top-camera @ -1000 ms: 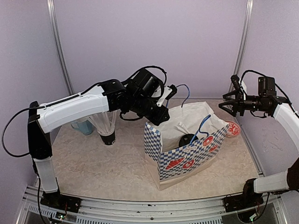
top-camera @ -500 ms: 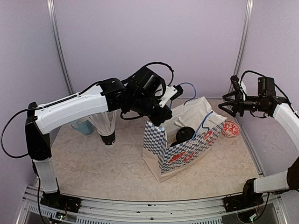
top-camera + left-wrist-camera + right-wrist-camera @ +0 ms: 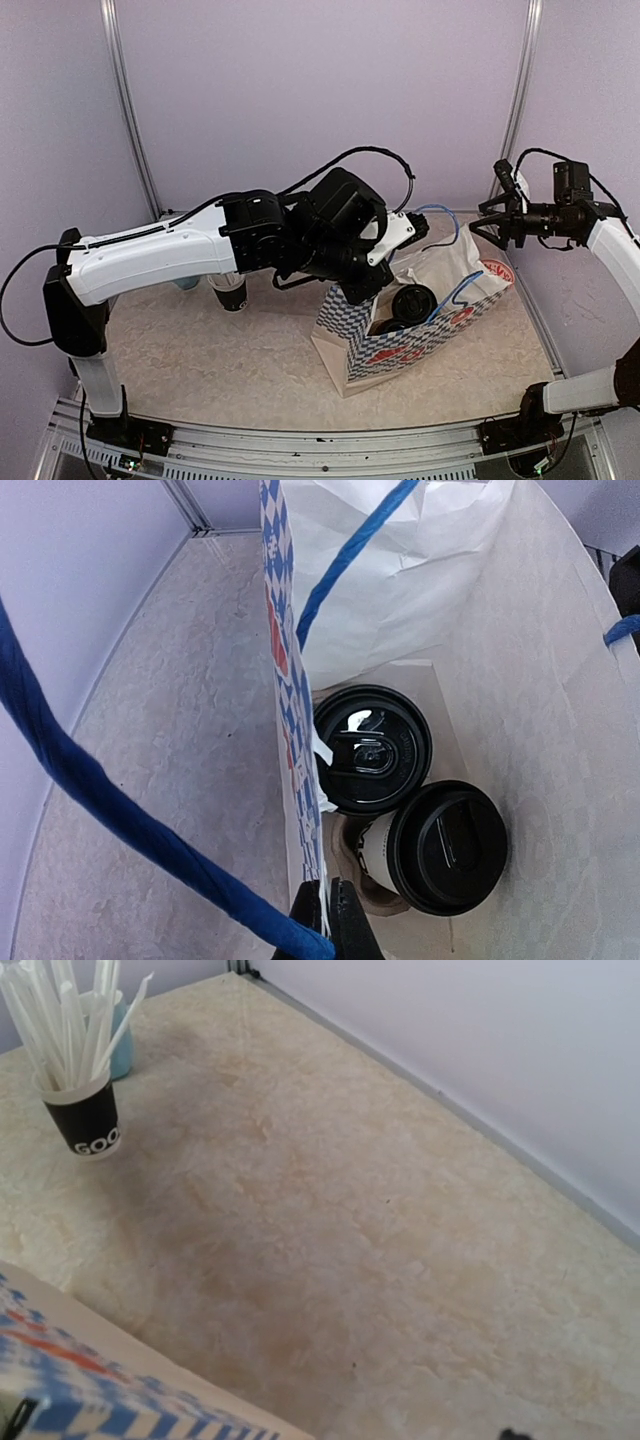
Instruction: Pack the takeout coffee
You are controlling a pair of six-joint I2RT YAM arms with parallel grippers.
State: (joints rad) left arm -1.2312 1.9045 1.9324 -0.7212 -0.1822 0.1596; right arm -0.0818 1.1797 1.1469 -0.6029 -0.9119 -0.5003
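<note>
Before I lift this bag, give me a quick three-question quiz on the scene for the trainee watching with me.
1. True or false: both takeout cups already sit inside the paper bag, with their lids on.
2. What does the left gripper pinch? A) a cup lid B) the bag's paper rim C) a straw
3. Fill in the gap: the right gripper hangs to the side of the bag with its jaws ___, holding nothing.

Key: 1 true; 2 B; 3 open.
</note>
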